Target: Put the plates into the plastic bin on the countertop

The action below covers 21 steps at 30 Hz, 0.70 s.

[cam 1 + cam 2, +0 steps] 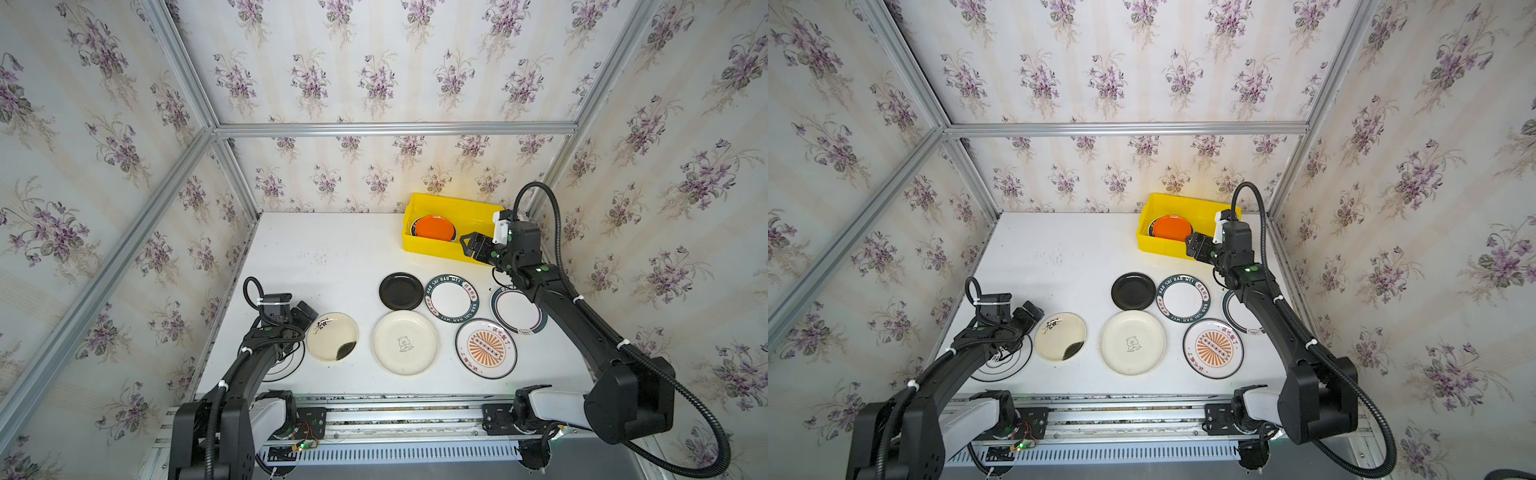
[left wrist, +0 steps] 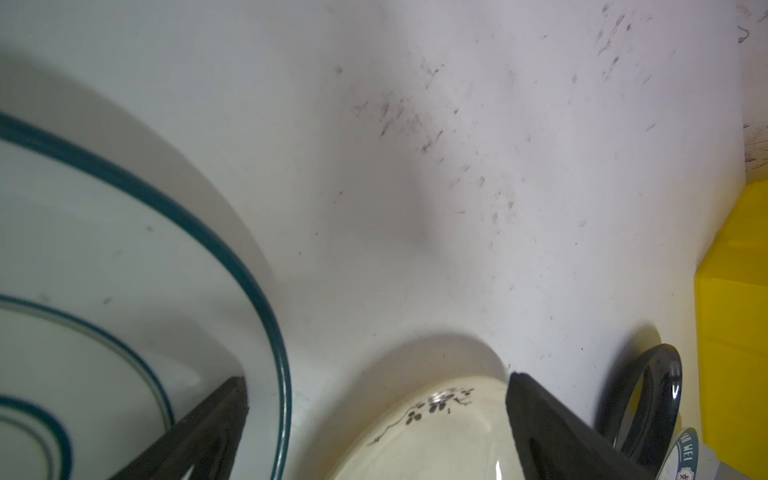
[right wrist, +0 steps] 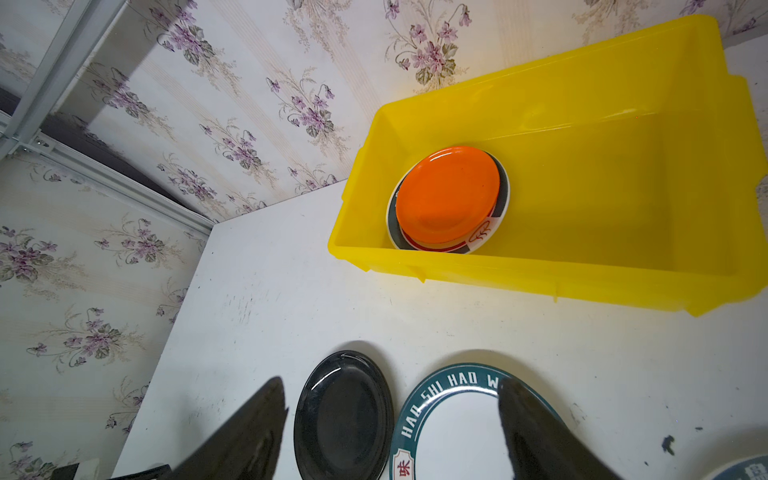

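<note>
1. The left gripper (image 1: 306,311) is seen low at the near left of the countertop (image 1: 332,257). Its jaws are spread wide and nothing is pinched.
2. In the left wrist view, the rim of the cream plate with ink smudge (image 2: 436,428) is framed by those spread jaws. Whether it is touched cannot be told.
3. A white plate with dark rings (image 1: 1017,365) is largely covered by the left arm, just left of the ink-smudged plate.
4. Further right in the near row, the cream plate with bear (image 1: 405,343) and the orange sunburst plate (image 1: 486,348) are laid flat, apart from each other.
5. Behind them, the black plate (image 1: 401,291) is set just beside the lettered-rim plate (image 1: 451,297). A dark-rimmed white plate (image 1: 513,320) further right is partly hidden by the right arm.
6. The right gripper (image 1: 468,247) is held raised, seen in both top views in front of the bin's near wall. Its jaws are parted and empty.
7. The plastic bin (image 1: 424,247) is placed at the far right, against the back wall. In its left half, the orange plate (image 1: 434,227) is stacked on a dark-banded plate (image 3: 478,245).
</note>
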Each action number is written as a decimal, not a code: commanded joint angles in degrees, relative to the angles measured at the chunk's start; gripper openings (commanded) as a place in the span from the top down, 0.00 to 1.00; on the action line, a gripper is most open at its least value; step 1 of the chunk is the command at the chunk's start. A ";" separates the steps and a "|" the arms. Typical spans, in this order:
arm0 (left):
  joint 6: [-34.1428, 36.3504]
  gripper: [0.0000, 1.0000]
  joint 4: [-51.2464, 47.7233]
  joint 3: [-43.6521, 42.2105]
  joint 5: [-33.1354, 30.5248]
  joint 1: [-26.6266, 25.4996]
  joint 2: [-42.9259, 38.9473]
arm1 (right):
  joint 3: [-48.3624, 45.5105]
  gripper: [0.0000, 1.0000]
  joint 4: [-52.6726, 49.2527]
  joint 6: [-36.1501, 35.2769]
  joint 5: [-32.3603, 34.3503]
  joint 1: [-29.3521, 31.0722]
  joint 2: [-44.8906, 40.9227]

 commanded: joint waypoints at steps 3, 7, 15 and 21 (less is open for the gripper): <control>1.97 0.00 2.09 1.59 2.99 -0.01 4.41 | -0.17 0.18 0.30 -0.75 1.28 0.04 -1.01; 2.83 0.00 3.16 3.77 3.63 0.04 8.04 | -0.10 0.18 -0.15 -0.61 1.55 0.04 -1.25; 4.29 0.00 4.32 9.57 4.26 0.00 14.87 | 0.04 0.18 -0.76 -0.26 2.25 0.12 -1.57; 5.40 0.00 4.93 16.50 6.65 -0.12 21.14 | 0.00 0.18 -1.09 0.32 3.07 0.12 -1.86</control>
